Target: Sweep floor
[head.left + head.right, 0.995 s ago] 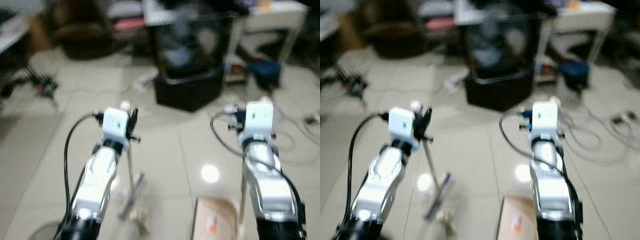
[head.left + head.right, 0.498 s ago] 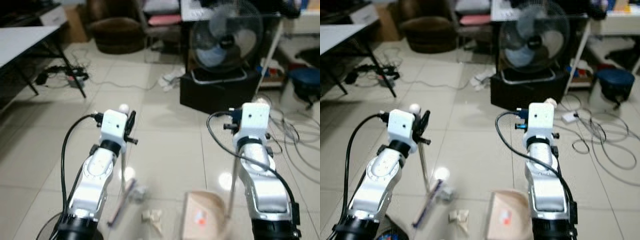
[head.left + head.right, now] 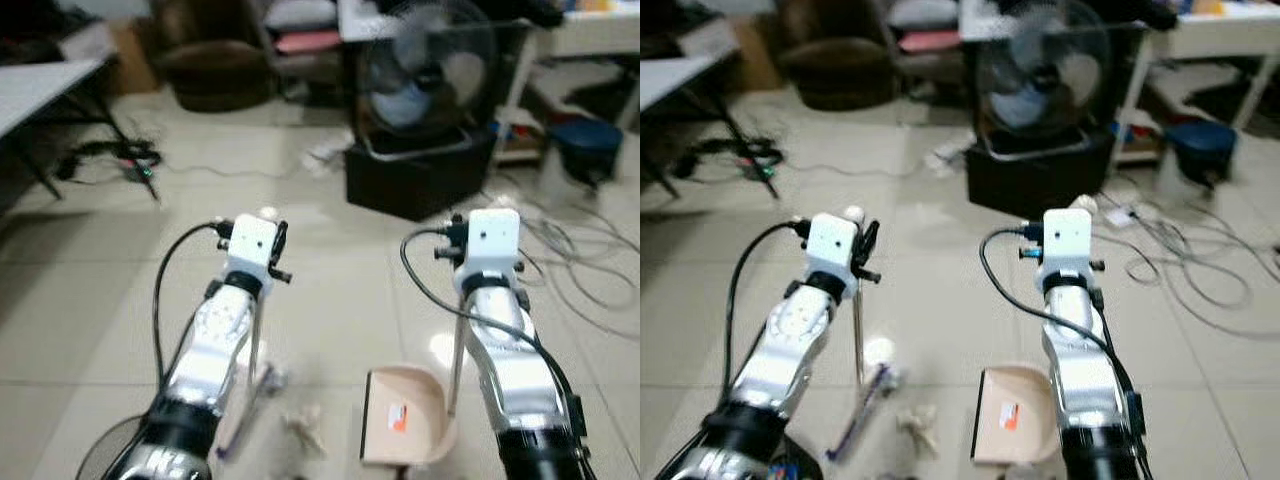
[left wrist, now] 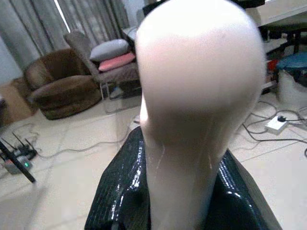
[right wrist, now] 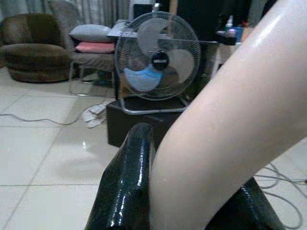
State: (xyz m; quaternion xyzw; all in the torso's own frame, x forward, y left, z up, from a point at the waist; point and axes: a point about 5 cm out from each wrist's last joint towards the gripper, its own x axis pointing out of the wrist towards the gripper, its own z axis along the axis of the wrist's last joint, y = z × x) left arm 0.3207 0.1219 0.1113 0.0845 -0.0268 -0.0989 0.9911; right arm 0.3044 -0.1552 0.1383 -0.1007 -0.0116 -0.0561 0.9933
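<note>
Left claw (image 4: 187,191): you grip the broom (image 3: 858,350), closed.
Right claw (image 5: 192,191): closed on dustpan (image 3: 1012,415) handle.
Litter (image 3: 920,425): just left of dustpan.

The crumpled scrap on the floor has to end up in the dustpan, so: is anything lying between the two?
Nothing visible does. The crumpled scrap lies on bare tile, with the dustpan close beside it on the robot's right, apparently mouth toward it. The broom head sits on the scrap's other side, so a push would go straight in.
</note>
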